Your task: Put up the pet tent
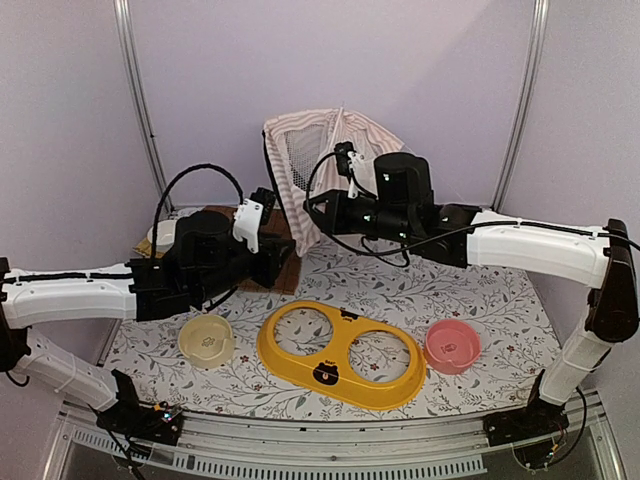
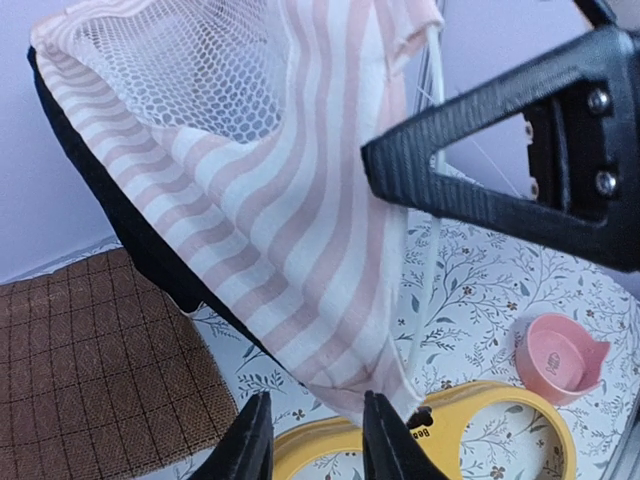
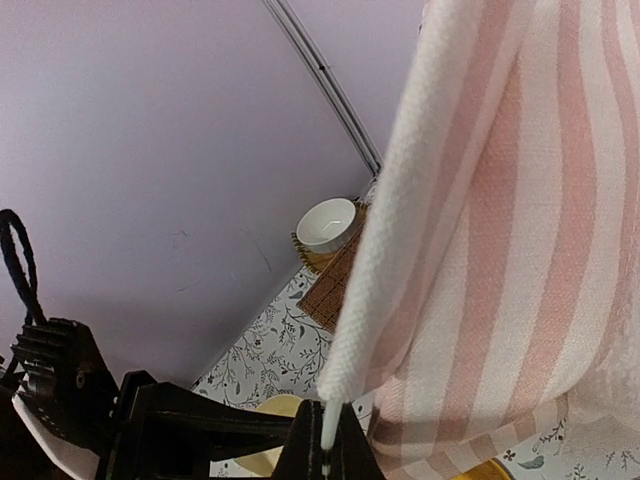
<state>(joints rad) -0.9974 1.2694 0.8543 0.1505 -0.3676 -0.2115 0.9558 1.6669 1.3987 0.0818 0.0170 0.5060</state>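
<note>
Pet tent [image 1: 297, 145] in right end effector [image 3: 325, 452]

The pet tent [image 1: 318, 150] sits half-raised and slumped at the table's [image 1: 500, 300] far edge; pink-and-white stripes, white mesh (black underside showing).

left arm [image 1: 70, 295] comes in low from the left, forearm about level, wrist aimed toward the back centre. left pincer [image 2: 315, 432]: fingers [image 2: 248, 445] apart with a narrow gap, nothing visibly pinched. right arm [image 1: 540, 245] comes in from the right, forearm roughly horizontal, carried higher than the left. right pincer [image 3: 322, 452]: fingers pressed together, clamped on the pet tent's fabric edge. right pincer sits above and just beyond the left one.
</note>
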